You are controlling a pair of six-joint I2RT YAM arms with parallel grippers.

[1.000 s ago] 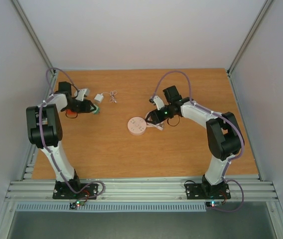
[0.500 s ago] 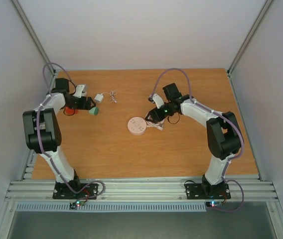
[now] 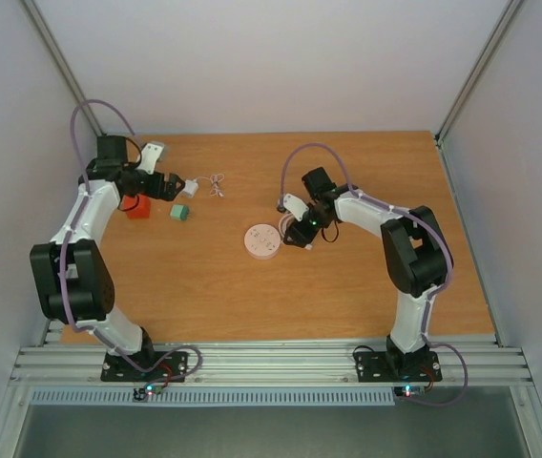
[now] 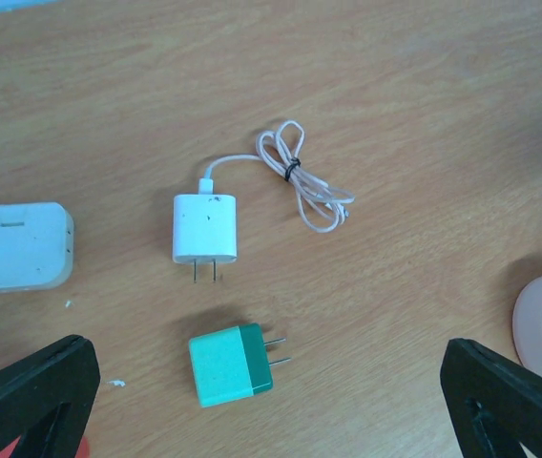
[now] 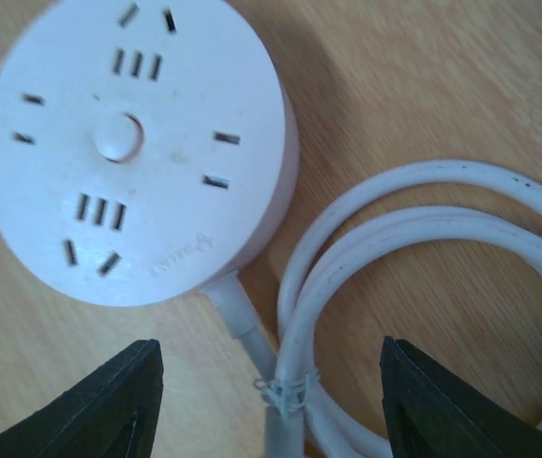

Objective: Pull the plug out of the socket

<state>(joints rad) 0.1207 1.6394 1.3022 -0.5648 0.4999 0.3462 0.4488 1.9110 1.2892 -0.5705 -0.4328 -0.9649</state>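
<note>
One round, pale pinkish-white socket (image 3: 261,241) sits flat on the wooden bench (image 3: 347,286), just left of centre in the top view. Up close in the right wrist view it fills the upper left of the frame, slots facing up, with a little round button in the middle. Its thick white cord (image 5: 424,239) comes out of the lower edge and loops into a coil on the right side of that frame. A thin wire tie (image 5: 281,389) pinches it near the bottom.

Hanging right over the spot where the cord leaves the socket is the right tool (image 5: 269,351). Its jaws are roughly half apart, with one black finger on either side of the cord, and it isn't gripping anything as far as I can see.

Over in the left wrist view, the green plug (image 4: 233,365) lies on the bench at bottom centre with its two prongs pointing right. It's well apart from the socket, which only peeks in at the right edge. Just above it is a white charger (image 4: 205,229), prongs pointing down the frame, with its thin cable (image 4: 300,176) bundled in a small tied loop. A white block (image 4: 15,246) sits at the left edge. The top view also shows a red cube (image 3: 137,207) at the left, beside the left arm.

Then there's the left tool (image 3: 169,185), spread wide and empty. Its black fingertips sit in the bottom corners of its own view, and the green plug lies between them with neither finger touching it.
</note>
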